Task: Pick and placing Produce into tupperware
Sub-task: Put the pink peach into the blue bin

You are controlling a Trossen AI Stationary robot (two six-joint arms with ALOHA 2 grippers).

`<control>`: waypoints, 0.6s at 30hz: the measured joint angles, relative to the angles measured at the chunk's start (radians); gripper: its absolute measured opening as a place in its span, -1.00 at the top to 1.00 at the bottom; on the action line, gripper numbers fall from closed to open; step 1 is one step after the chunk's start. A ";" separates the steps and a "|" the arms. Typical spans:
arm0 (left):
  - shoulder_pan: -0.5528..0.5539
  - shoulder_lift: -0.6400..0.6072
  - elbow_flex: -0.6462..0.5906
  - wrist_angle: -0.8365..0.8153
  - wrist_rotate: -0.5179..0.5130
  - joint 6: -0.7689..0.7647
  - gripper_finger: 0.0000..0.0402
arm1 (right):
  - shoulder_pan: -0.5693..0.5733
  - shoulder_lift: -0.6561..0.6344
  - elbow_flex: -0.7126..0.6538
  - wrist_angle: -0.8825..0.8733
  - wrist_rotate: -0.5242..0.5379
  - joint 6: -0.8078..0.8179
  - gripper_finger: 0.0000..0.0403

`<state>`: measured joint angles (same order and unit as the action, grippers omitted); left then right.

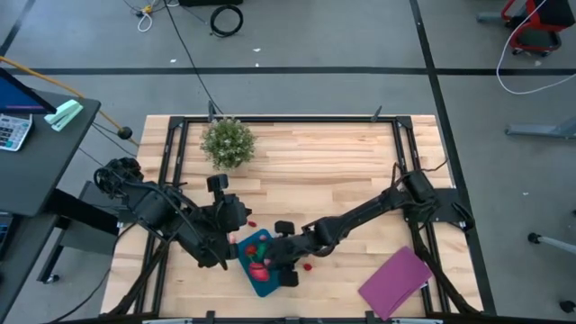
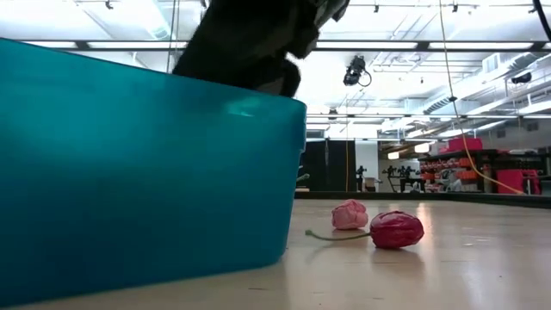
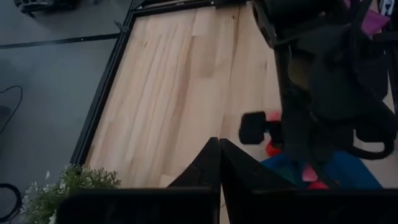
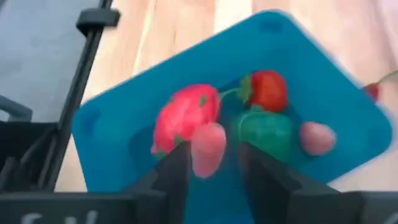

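Right gripper point(image 4: 208, 163) hangs over the teal tub point(image 4: 323, 74), fingers spread with a pink piece point(image 4: 207, 148) between them, likely for dropping. The tub sits at the table's six o'clock. Left gripper point(image 3: 219, 163), fingers pressed together, waits at the tub's eleven o'clock.

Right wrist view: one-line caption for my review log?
Right gripper open above teal tupperware holding several toy produce pieces.
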<state>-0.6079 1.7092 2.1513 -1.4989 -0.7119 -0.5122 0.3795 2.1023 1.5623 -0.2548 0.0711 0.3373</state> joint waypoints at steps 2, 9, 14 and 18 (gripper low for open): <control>0.000 0.000 -0.001 -0.001 0.001 0.000 0.93 | -0.002 -0.012 0.001 -0.006 -0.003 0.013 0.20; -0.011 0.000 -0.001 -0.018 0.001 -0.017 0.87 | 0.028 -0.026 0.000 -0.181 -0.009 0.072 0.04; -0.015 0.000 -0.001 -0.027 0.001 -0.028 0.93 | 0.059 -0.030 -0.006 -0.411 0.047 0.124 0.03; -0.018 0.000 -0.001 -0.033 0.001 -0.027 0.97 | 0.073 -0.029 -0.016 -0.453 0.106 0.155 0.03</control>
<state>-0.6258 1.7096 2.1502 -1.5321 -0.7109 -0.5387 0.4530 2.0731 1.5467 -0.7079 0.1768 0.4927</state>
